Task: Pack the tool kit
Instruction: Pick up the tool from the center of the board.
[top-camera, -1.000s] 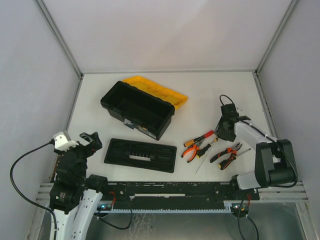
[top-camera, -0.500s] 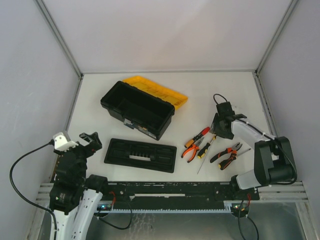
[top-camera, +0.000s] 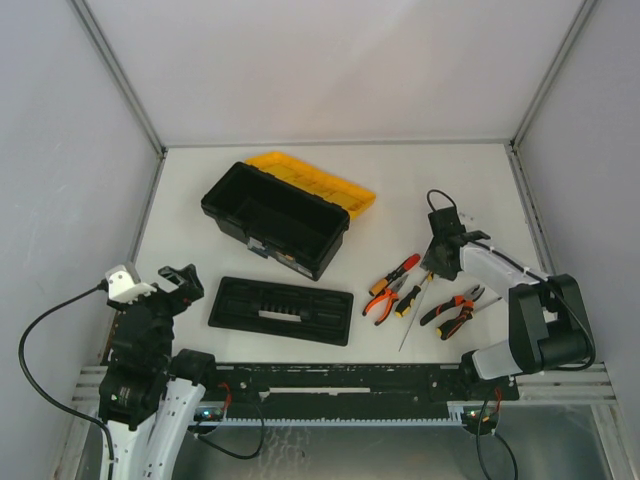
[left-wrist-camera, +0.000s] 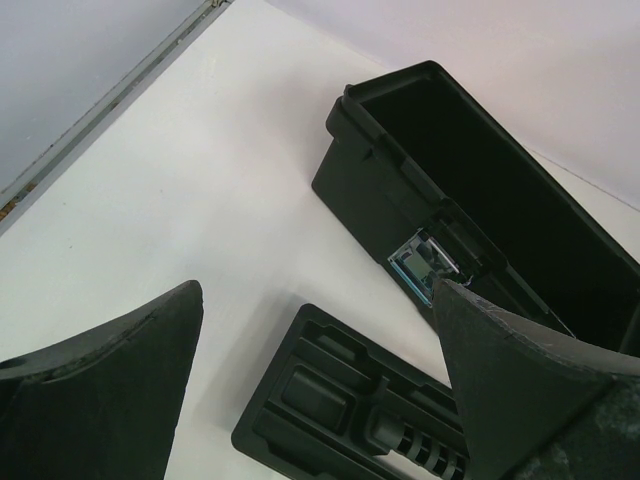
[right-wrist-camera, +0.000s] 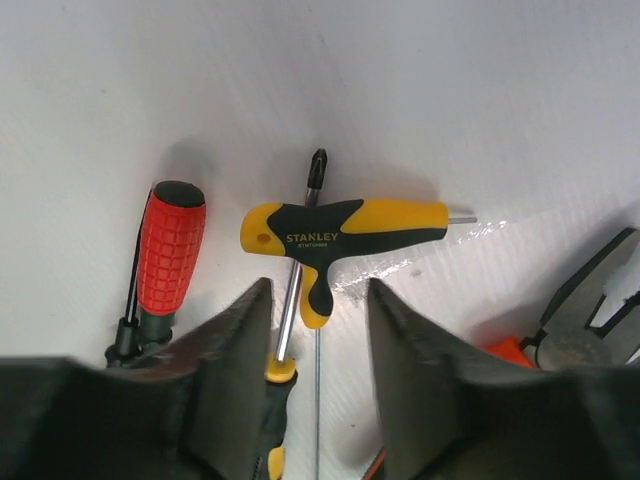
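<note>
Hovering low over the loose tools (top-camera: 420, 295), the right gripper (right-wrist-camera: 318, 300) is spread astride a T-handle driver's stem, probably to pinch it. The left gripper (left-wrist-camera: 315, 290), also spread, faces the toolbox (top-camera: 275, 215), whose lid (top-camera: 318, 185) lies back for loading.

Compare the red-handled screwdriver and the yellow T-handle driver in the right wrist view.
The red-handled screwdriver has a straight, ribbed red grip; the T-handle driver has a yellow-and-black crossbar. The red-handled screwdriver runs up the picture; the T-handle driver's bar runs across. Both lie on the white table, ungripped.
</note>
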